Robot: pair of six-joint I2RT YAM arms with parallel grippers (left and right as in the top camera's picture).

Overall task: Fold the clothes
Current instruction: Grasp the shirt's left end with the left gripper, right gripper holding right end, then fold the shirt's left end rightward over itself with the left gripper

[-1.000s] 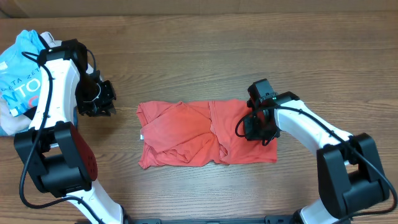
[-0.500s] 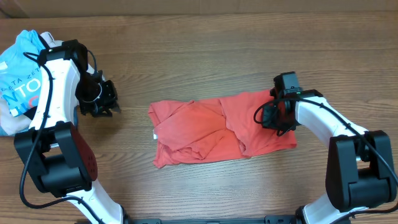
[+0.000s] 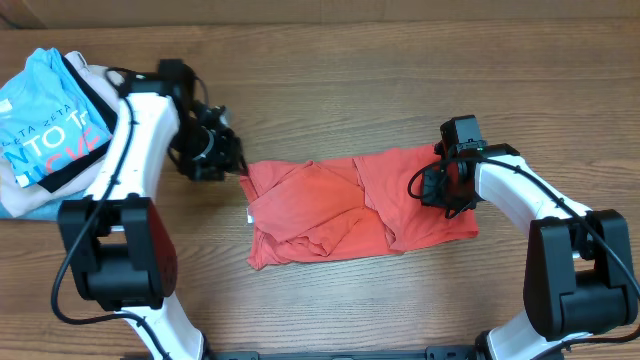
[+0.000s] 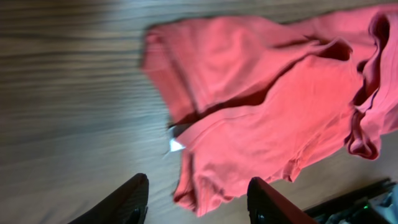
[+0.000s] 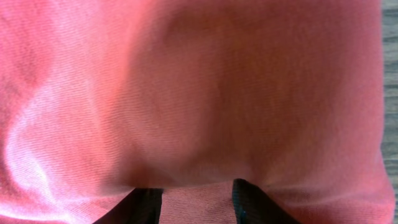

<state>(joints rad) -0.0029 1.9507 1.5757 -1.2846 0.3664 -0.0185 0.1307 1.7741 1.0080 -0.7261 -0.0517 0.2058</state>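
The coral-red T-shirt [image 3: 340,210] lies crumpled and partly folded on the wooden table, its lettering hidden. My right gripper [image 3: 440,185] is at its upper right edge. In the right wrist view the red cloth [image 5: 199,93] fills the frame and the fingers [image 5: 198,196] rest partly open on it. My left gripper [image 3: 225,160] is open just left of the shirt's upper left corner. In the left wrist view its fingers [image 4: 198,186] are spread over the shirt's edge [image 4: 267,124], with the small white tag [image 4: 177,145] just ahead.
A light-blue T-shirt with white and red print [image 3: 45,130] lies bunched at the far left over a beige garment [image 3: 25,205]. A cardboard wall [image 3: 400,8] runs along the back edge.
My right gripper dragged the shirt a little to the right, then held still. My left arm swung right from beside the blue shirt to the red shirt's left edge.
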